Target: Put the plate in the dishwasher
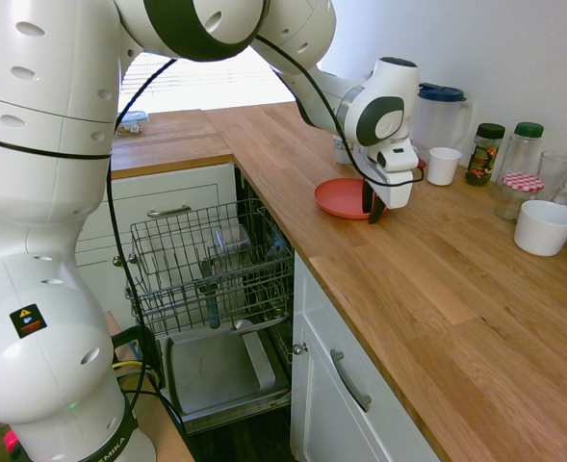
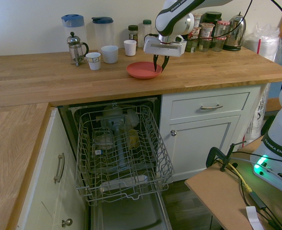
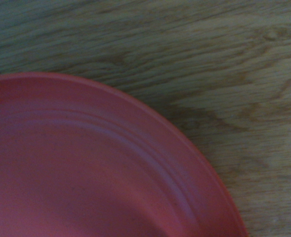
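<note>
Down at the front, the dishwasher (image 2: 121, 158) stands open among the white cabinets, its grey wire rack (image 2: 123, 152) pulled out over the lowered steel door panel (image 1: 216, 371), with a few clear glass pieces sitting in the rack. Beside it, white drawers (image 2: 211, 106) with metal handles sit under the wooden tabletop (image 2: 50, 76).

Up on that tabletop lies the plate (image 2: 144, 70), coral-red, flat on the wood, near the front edge and just above the dishwasher opening. And right at it is the tool (image 2: 160, 63): fingers partly apart, dark tips straddling the plate's rim on the side away from the cups. Whether the tips actually press the rim, I cannot tell; the plate sits flat on the wood, not lifted. From the wrist camera, the plate's ridged rim fills the lower part of the view, wood grain beyond it.

Pose now: tool pointing straight down, wrist directly over the rim, the white arm (image 1: 312, 67) sweeping in high over the tabletop and bending down at the last joint.

Further back, a white cup (image 2: 109, 54) and a smaller one (image 2: 129, 47), a French press (image 2: 75, 48), two jugs with blue lids (image 2: 73, 24), then jars and a kettle (image 2: 234, 32) along the wall, and a white bowl (image 1: 545, 227) off to one side
</note>
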